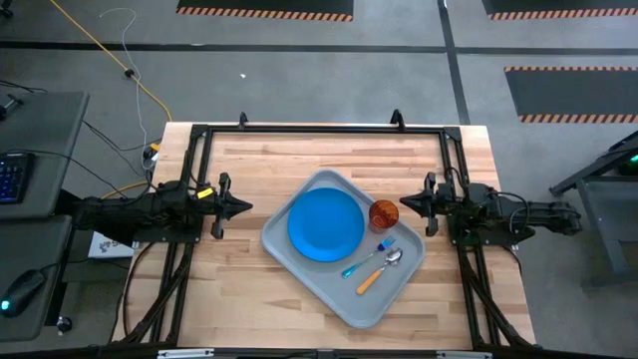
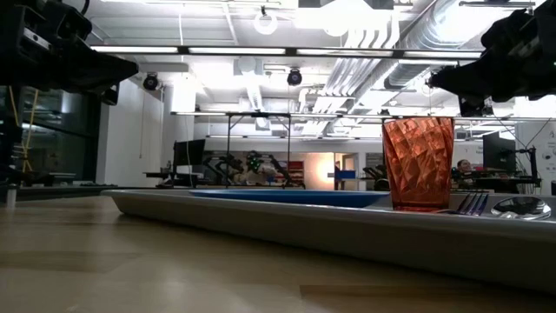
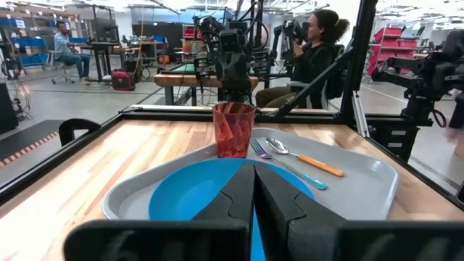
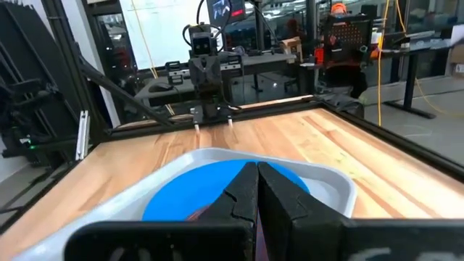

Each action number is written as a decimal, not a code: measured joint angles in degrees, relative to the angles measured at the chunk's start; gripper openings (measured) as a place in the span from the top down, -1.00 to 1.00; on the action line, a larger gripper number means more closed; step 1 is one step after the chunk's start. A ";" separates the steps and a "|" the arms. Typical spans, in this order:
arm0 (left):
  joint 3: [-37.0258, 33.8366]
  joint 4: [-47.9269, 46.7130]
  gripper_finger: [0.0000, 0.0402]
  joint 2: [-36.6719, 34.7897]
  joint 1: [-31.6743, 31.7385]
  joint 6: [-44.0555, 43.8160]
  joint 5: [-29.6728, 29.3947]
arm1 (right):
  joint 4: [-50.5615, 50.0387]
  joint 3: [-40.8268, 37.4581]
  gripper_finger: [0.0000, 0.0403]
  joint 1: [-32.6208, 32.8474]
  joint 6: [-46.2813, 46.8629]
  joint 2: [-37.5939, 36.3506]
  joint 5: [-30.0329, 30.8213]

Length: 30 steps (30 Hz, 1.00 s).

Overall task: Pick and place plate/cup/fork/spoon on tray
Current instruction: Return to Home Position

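Note:
The pale grey tray (image 1: 329,284) lies askew in the middle of the table. On it rest the blue plate (image 1: 325,224), the red-orange cup (image 1: 384,213) standing upright, the teal-handled fork (image 1: 367,256) and the orange-handled spoon (image 1: 379,271) side by side. My left gripper (image 1: 245,207) is shut and level at the table's left, short of the tray. My right gripper (image 1: 404,203) is shut and level at the right, just beside the cup and above the tray's corner. Neither holds anything.
A black frame (image 1: 319,130) runs along the table's far edge and both sides. Bare wood lies at the far side and near left of the tray. People sit at benches (image 3: 319,43) beyond the table.

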 joint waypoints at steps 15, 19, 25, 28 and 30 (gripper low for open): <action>0.00 -0.02 1.00 0.00 0.00 0.00 0.00 | -0.11 0.02 1.00 0.01 4.10 0.00 0.06; 0.00 -0.02 1.00 0.00 0.00 0.00 0.00 | -0.13 0.04 1.00 0.00 4.10 0.00 0.07; 0.00 -0.02 1.00 0.00 0.00 0.00 0.01 | -0.13 0.04 1.00 0.00 4.10 0.00 0.09; 0.00 -0.02 1.00 0.00 0.00 0.00 0.02 | -0.13 0.04 1.00 0.00 4.10 0.00 0.09; 0.00 -0.02 1.00 0.00 0.00 0.00 0.02 | -0.13 0.04 1.00 0.00 4.10 0.00 0.09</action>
